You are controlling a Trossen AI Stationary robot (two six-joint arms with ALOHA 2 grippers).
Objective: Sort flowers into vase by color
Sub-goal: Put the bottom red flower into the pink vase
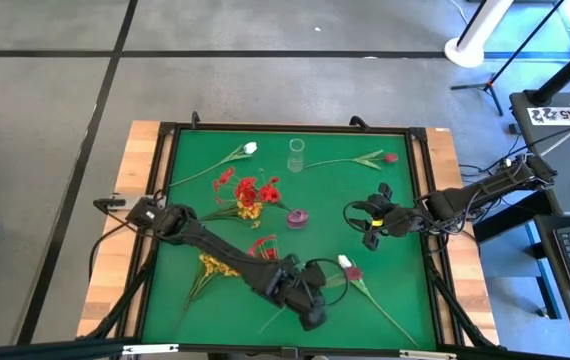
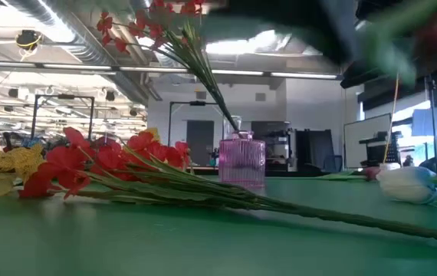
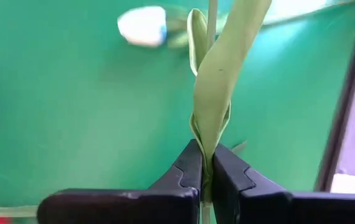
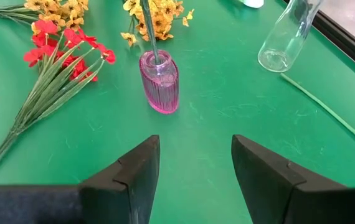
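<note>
Left claw (image 3: 205, 171) is pinched tight on the green stem and leaf of the red-budded artificial tulip (image 3: 142, 26) at the near middle of the green tabletop (image 1: 405, 200), low on the stem, I'd guess so the bud leads into a vase. Stem's long axis runs straight out from the claw. Right claw (image 4: 195, 165) waits half open, empty, facing the ribbed pink glass vase (image 4: 159, 82) mid-tabletop.

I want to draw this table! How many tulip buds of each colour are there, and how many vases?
White tulip buds: 2
Dark red tulip buds: 2
Vases: 2, one clear vase, one pink vase
Total: 6
</note>
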